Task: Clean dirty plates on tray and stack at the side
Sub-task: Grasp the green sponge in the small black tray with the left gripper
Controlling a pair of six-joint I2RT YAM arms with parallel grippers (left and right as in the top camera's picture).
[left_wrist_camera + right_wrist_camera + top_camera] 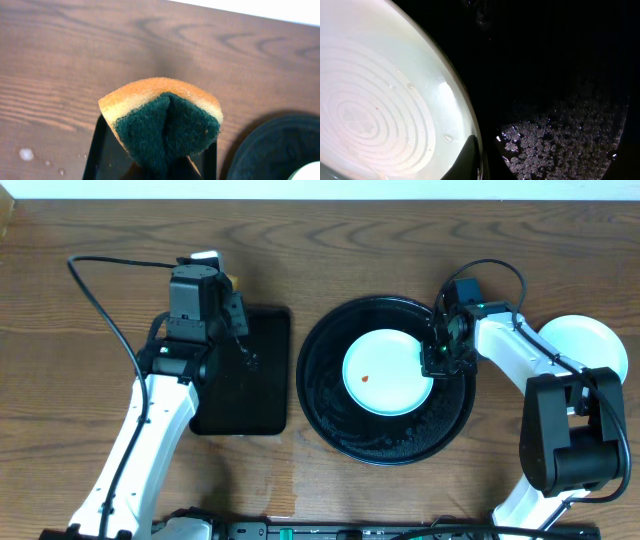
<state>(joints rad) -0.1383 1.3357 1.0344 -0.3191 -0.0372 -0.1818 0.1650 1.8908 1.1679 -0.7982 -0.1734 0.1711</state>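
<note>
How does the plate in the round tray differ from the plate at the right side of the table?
The tray plate has a red spot; the side plate shows none. The tray plate lies in the black tray, the side plate on the table. Both are round and pale.

No text, label, brand, number or sign can be read anywhere in these 3 views.
</note>
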